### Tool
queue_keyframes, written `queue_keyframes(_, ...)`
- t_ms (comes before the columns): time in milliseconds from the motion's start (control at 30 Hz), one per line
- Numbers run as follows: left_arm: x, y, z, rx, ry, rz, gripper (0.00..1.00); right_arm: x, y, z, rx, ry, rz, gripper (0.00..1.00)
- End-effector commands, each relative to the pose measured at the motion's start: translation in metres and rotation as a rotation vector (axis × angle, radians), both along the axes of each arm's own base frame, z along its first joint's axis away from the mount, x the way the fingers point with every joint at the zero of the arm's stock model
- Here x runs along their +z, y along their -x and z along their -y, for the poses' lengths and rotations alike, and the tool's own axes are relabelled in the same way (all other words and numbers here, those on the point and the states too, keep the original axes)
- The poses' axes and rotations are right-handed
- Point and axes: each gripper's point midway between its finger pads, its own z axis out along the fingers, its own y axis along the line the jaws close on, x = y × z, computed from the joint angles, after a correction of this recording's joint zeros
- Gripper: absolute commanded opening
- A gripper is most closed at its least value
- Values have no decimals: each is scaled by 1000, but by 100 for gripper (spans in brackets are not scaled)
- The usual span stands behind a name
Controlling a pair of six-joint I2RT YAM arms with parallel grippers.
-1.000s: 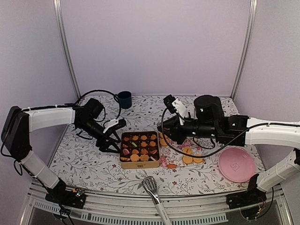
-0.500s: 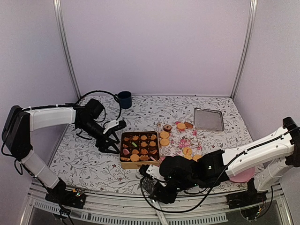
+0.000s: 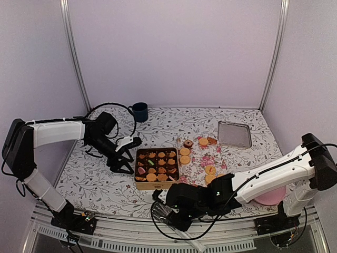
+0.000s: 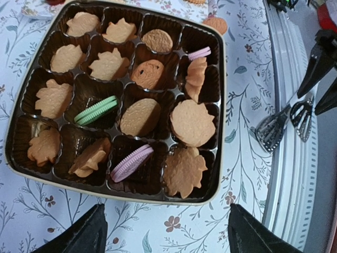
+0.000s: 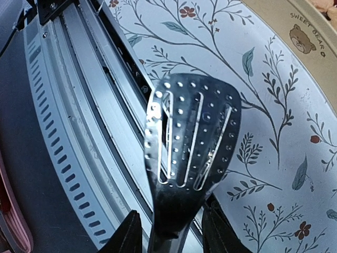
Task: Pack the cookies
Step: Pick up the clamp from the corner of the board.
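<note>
The cookies fill a gold box with a brown compartment tray (image 3: 157, 167) (image 4: 221, 105): mostly golden biscuits (image 4: 192, 122), a green one (image 4: 95, 109) and pink ones (image 4: 131, 163). More loose cookies (image 3: 185, 152) lie on the floral cloth right of the box. My left gripper (image 3: 122, 163) (image 4: 167, 234) stands open just left of the box, holding nothing. At the table's front edge my right gripper (image 3: 171, 219) (image 5: 174, 234) straddles the neck of metal slotted tongs (image 5: 192, 132) (image 3: 164, 210). A sliver of gap shows at its left finger.
A pink plate (image 3: 273, 198) sits at the front right, partly behind the right arm. A metal tray (image 3: 234, 133) lies at the back right and a blue cup (image 3: 140, 112) at the back left. The aluminium table rail (image 5: 79, 132) runs under the tongs.
My right arm swung from the middle of the table, above the loose cookies, down to the front edge and onto the tongs. The left arm stayed put.
</note>
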Motion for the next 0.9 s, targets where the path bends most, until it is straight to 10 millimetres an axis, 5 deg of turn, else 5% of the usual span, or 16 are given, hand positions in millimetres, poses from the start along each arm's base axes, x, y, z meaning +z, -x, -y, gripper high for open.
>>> queue_keyframes(0, 7, 2, -3, -8, 3, 24, 79, -11, 0, 20, -42, 76, 2, 37)
queue_keyframes(433, 14, 1, -4, -13, -3, 34, 79, -19, -6, 52, -106, 233, 96, 43)
queue_keyframes(667, 20, 4, -5, -32, -2, 40, 79, -3, -15, 51, -133, 196, 152, 23)
queue_keyframes(800, 24, 13, -3, -70, 14, 34, 79, -7, -15, 50, -125, 202, 157, 0)
queue_keyframes(867, 27, 22, 1, -106, 30, 32, 79, -8, -15, 50, -124, 201, 157, 0)
